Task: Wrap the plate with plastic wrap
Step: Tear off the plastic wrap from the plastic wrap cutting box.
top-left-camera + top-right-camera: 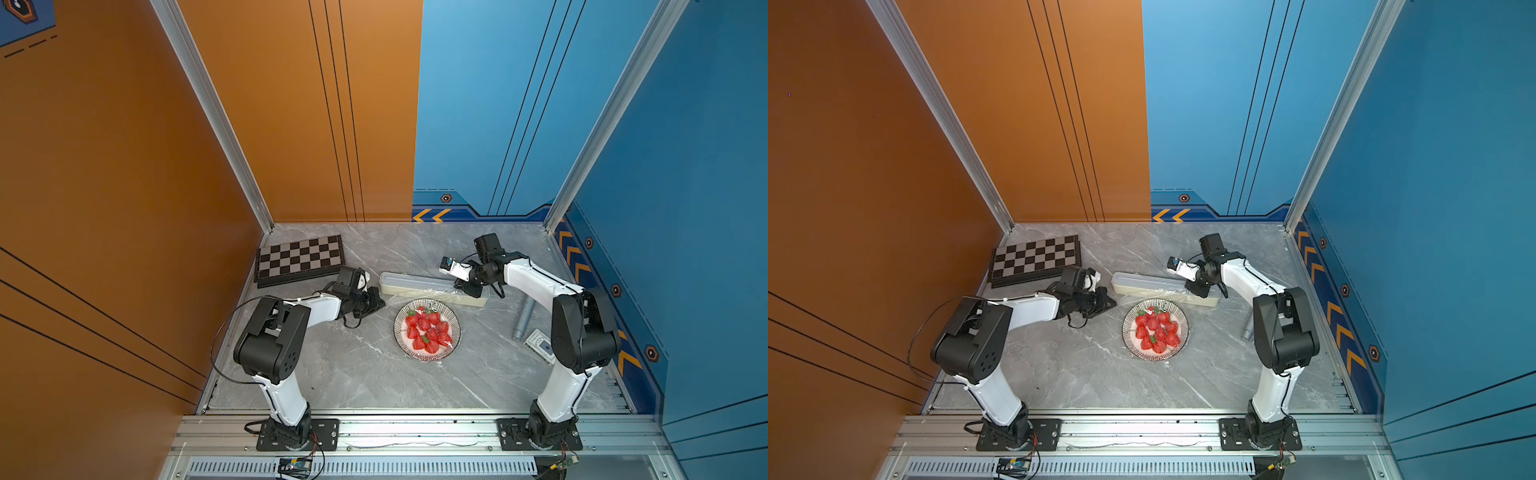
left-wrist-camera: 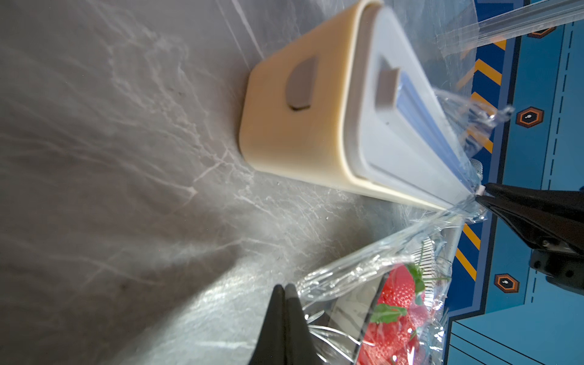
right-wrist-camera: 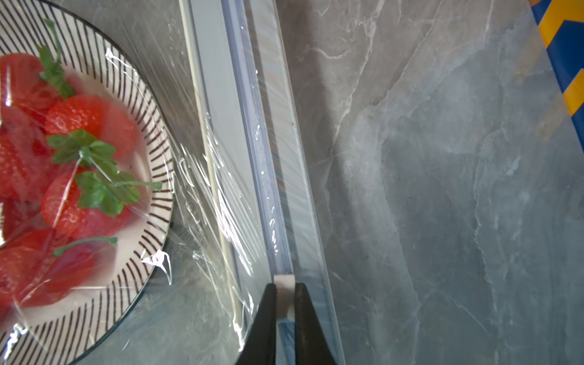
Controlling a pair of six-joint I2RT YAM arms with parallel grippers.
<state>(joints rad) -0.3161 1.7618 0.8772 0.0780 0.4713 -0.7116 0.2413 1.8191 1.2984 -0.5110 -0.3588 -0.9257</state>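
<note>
Right wrist view is showing the right gripper [image 3: 284, 286] with its jaws clamping a small white slider [image 3: 283, 279] on the rail of the dispenser box [image 3: 218, 94]; one finger is standing on each side of the slider. Left wrist view is showing the left gripper [image 2: 283, 288] with its jaws pressing together, tips low over the table [image 2: 126, 158]; the crinkled edge of the plastic wrap [image 2: 347, 275] is lying just beside those tips, and whether any film is being pinched cannot be told. In both top views the plate [image 1: 400, 332] [image 1: 1127, 332] is sitting at centre frame on the table, just below the box [image 1: 415, 284]; strawberries [image 1: 428, 328] are lying on it. The wrap is running from the box down over the plate; in the right wrist view it is lying glossy and creased over the berries and the striped rim [image 3: 158, 148]. In a top view the left gripper [image 1: 379, 303] is resting left of the plate, near the box's left end; the right gripper [image 1: 469, 289] is sitting over the box's right end. A chequered board [image 1: 299, 259] is lying at the table's upper left; a grey cylinder [image 1: 524, 318] is lying right of the plate, well apart.
</note>
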